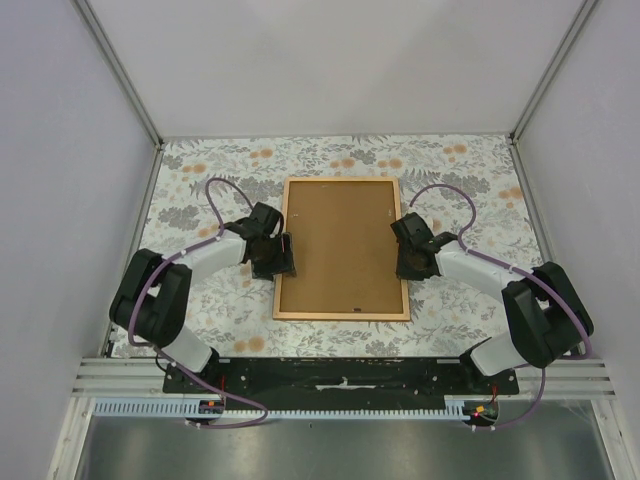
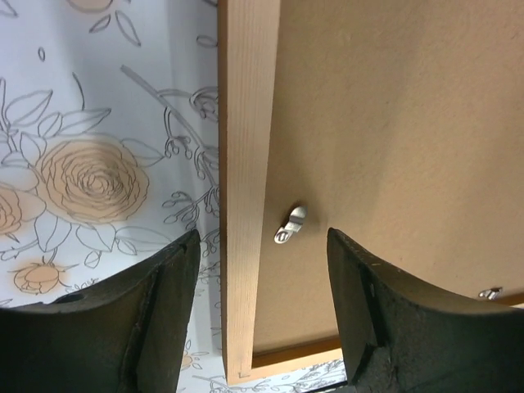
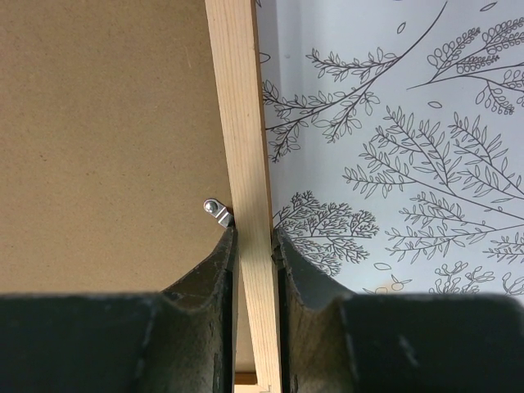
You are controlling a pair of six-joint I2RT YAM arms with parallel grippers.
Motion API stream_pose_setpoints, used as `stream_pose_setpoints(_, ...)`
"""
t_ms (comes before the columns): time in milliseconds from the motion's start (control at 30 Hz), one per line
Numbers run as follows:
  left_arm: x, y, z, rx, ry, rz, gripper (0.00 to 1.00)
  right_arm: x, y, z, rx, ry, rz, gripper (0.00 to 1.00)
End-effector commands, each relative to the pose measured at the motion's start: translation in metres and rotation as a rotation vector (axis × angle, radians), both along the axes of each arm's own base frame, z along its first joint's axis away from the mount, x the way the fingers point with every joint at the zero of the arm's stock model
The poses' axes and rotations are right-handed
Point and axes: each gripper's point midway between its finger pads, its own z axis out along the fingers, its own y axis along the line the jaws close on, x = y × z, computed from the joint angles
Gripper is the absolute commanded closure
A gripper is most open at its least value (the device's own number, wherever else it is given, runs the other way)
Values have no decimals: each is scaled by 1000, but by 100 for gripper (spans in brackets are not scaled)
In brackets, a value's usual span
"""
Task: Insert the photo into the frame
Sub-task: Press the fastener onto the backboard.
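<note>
Wooden frame point(image 1: 341, 315), face-down with backing board point(image 1: 340, 245): likely light, stiff; grasp by side rails; right gripper point(image 3: 254, 235) pinching one rail, left gripper point(image 2: 262, 237) wide astride the other.

You are working in a robotics lab test cell, not a home. Plain pale panels point(image 1: 60, 200) wall it in on three sides, held by aluminium extrusion posts point(image 1: 118, 70) at the back corners. The left arm point(image 1: 190, 262) and the right arm point(image 1: 490, 272) are bolted to a black base plate point(image 1: 340, 378) set on an aluminium rail point(image 1: 110, 378). A slotted cable duct point(image 1: 330, 408) runs along the front, and purple cables point(image 1: 208, 195) loop along each arm down to its base. The flowered tablecloth point(image 1: 200, 165) and the wooden frame point(image 1: 342, 181) are homely touches, yet they lie inside this boxed-in rig, under a fixed overhead camera and two wrist cameras.
</note>
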Motion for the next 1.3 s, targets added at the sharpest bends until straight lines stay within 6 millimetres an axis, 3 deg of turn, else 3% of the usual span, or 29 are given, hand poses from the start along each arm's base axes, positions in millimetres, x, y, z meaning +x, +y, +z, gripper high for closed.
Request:
stream_pose_setpoints(0,18,4,4,78,-52,-23,30,13,-2,5,-12,-59,-18,95)
stream_pose_setpoints(200,27,13,-1,151,-58,3,33,14,-1,6,-10,-65,0,95)
stream_pose_setpoints(567,20,23,-9,199,-35,18,43,11,0,4,0,-56,3,95)
stream_pose_setpoints(1100,12,43,-16,256,-14,90,66,7,-4,2,-4,-52,-8,95)
stream_pose_setpoints(1267,9,47,-15,244,-6,122,79,7,-4,1,-7,-50,-7,96)
